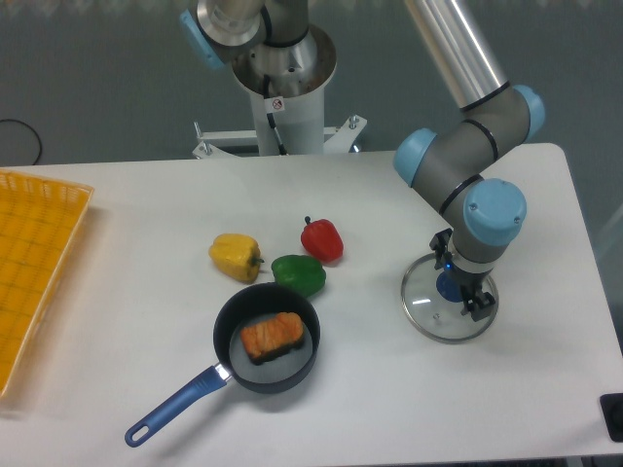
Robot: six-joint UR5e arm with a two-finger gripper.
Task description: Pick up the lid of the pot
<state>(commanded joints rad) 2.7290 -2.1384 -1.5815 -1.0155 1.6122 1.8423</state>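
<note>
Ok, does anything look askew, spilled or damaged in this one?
Nothing stands out. The pot lid lies flat on the table, apart from the pot, with the gripper at its knob; yellow pepper, green pepper and red pepper look whole, nothing spilled.

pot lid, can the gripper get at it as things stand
Probably yes: the gripper sits right over the pot lid, at its blue knob, with nothing else on the lid.
</note>
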